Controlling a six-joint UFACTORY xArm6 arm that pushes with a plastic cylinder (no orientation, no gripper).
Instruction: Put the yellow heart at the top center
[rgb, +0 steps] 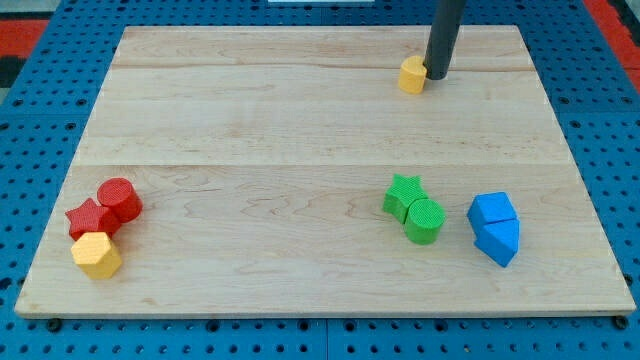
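Where wooden board (300, 130) meets blue pegboard (40, 120).

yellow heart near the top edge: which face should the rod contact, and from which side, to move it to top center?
Contact the yellow heart on its right-facing side and push toward the view's left. My tip already sits against that side, and the heart lies right of the board's middle, already near the top edge, so a leftward push should suit.

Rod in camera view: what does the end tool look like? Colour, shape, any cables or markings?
A plain straight rod, dark grey to black, round in section, entering from the view's top. No jaws, cables or markings visible. My tip is blunt, no wider than the shaft, and stands just right of the yellow heart on the wooden board.
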